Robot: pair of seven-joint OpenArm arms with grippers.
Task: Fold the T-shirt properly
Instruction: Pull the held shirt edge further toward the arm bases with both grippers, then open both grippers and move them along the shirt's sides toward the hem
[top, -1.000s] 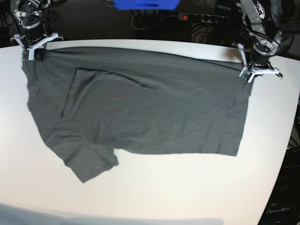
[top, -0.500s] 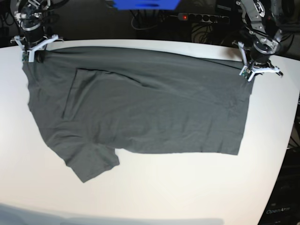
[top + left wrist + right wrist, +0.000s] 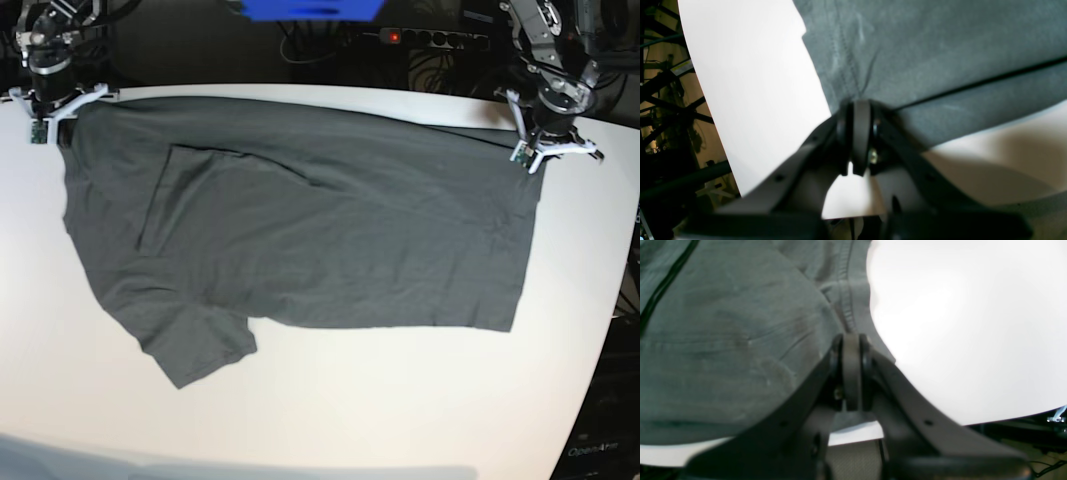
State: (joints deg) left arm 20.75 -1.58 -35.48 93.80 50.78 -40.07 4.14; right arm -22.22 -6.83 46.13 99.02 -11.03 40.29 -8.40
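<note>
Only the left pincer pinches a far corner of the T-shirt; the cloth lies spread across the table.

Your left pincer (image 3: 532,150) is clenched on the T-shirt (image 3: 330,230) at its hem corner near the table's (image 3: 400,410) far right edge, and your right pincer (image 3: 48,112) is shut but empty just off the shoulder corner by the far left corner. Treat the shirt as light, limp cotton: it will sag and drag from your one grip, so keep that corner level and lightly taut. One sleeve (image 3: 195,345) trails toward the near left and another lies folded onto the body. You have bare table along the whole near edge, good room to carry the far edge forward. Little margin remains behind your pincers or at the right edge.
</note>
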